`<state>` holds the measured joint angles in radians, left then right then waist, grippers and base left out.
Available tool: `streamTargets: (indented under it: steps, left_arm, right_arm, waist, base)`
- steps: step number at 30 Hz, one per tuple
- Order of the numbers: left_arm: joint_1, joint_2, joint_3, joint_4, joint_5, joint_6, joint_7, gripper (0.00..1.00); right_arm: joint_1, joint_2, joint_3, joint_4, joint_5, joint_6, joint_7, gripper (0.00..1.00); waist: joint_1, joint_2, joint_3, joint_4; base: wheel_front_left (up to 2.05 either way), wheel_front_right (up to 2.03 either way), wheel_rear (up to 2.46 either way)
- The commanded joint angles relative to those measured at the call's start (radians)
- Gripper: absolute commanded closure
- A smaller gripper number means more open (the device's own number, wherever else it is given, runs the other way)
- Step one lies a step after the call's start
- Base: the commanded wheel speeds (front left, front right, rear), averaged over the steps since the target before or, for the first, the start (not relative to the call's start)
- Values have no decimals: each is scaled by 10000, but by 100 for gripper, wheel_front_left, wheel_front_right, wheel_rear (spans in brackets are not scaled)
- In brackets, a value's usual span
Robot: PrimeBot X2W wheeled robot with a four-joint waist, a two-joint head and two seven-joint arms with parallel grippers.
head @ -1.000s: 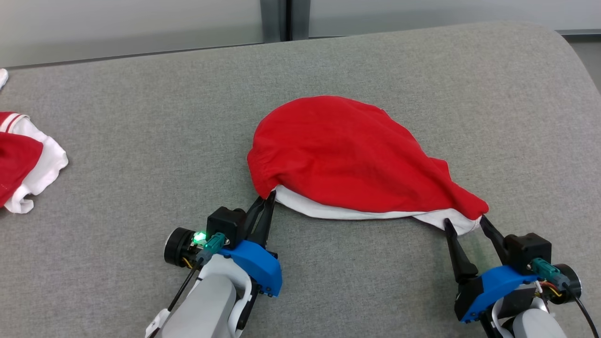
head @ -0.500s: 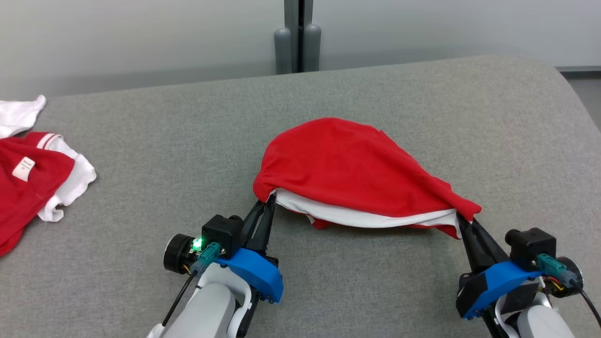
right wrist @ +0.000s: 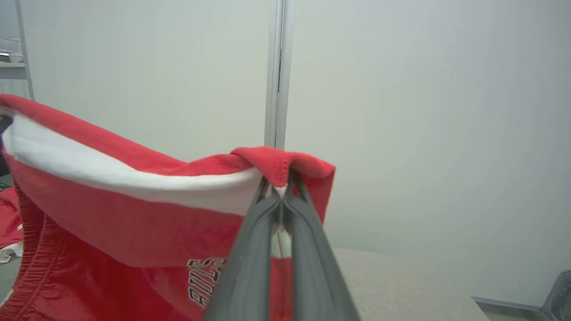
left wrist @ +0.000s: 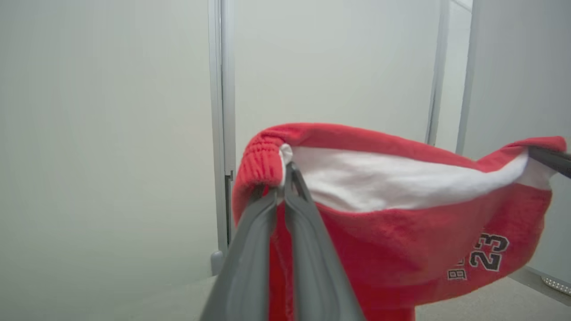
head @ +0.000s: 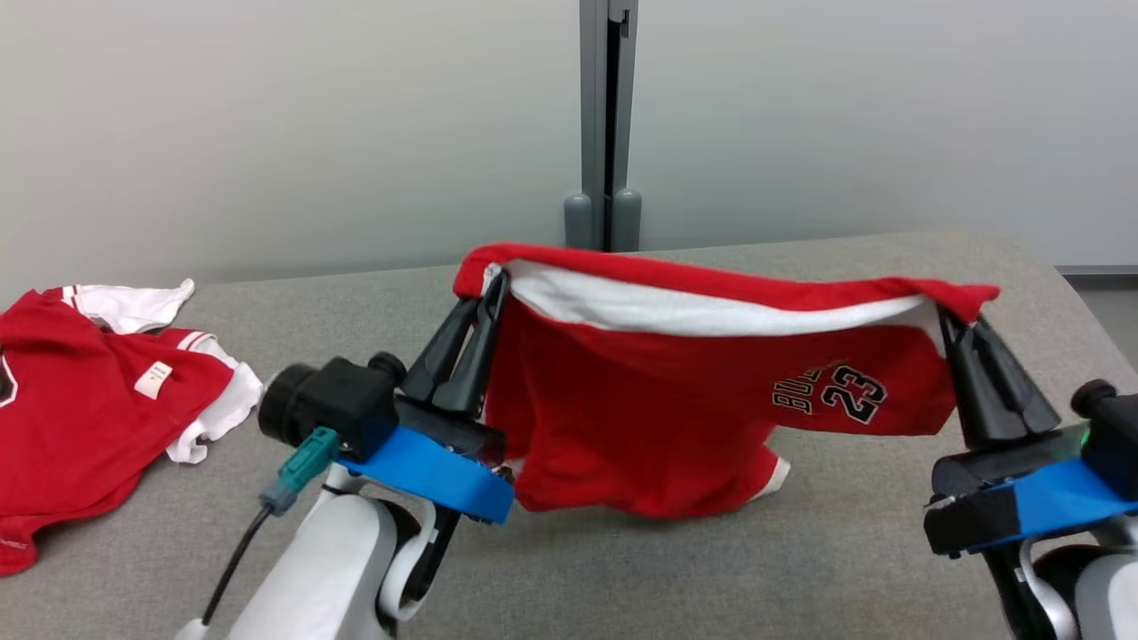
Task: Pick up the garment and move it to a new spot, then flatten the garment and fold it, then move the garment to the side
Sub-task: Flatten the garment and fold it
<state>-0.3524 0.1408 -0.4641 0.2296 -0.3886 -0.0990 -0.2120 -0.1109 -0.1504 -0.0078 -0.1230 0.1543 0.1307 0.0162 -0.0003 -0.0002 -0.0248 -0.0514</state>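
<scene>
The red fabric garment (head: 676,400) with a white inner band and the black-and-white print "23" is hanging in the air above the grey fabric-covered desk (head: 800,551), stretched between the two claws by its upper edge. The left claw (head: 492,284) is pointing upward with its two dark fingers pressed together on the garment's left top corner, where the gathered red hem is folding over the fingertips. In the left wrist view the same claw (left wrist: 285,174) is pinching that elastic corner, and the cloth (left wrist: 401,236) is running off to the right of the fingers.

The right claw (head: 949,313) is also pointing up, pinching the opposite top corner, with the red edge draping over its tips. In the right wrist view its fingers (right wrist: 281,183) are closing on the fold, and the garment (right wrist: 111,223) is spreading down and to the left of them.

The cloth is sagging lowest under the left claw; whether its bottom edge is touching the desk cannot be told. A second red-and-white shirt (head: 89,400) is lying flat on the desk, well apart to the left.
</scene>
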Motion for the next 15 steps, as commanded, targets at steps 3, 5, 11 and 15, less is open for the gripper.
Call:
streamTargets:
  steps: [3,5,11,15]
  left_arm:
    - [-250,523,203,-1519,-37,-39,584,100]
    - [-346,842,261,-2564,-76,-27,1135,100]
    - [-914,1682,566,-4505,-331,-33,2930,100]
    - [-1324,1875,708,-4400,-582,-42,3492,100]
  right_arm:
    - [124,23,-81,-1266,-47,1,312,100]
    - [95,17,-122,-2037,-34,1,526,100]
    - [-163,-24,-170,-3413,124,1,1279,100]
    - [-538,-2,-4,-3160,503,1,1596,100]
  waist:
    - [3,2,-148,66]
    - [3,2,-189,117]
    - [3,2,-46,220]
    - [3,2,392,169]
  base:
    - [0,0,0]
    - [0,0,0]
    - [0,0,0]
    - [0,0,0]
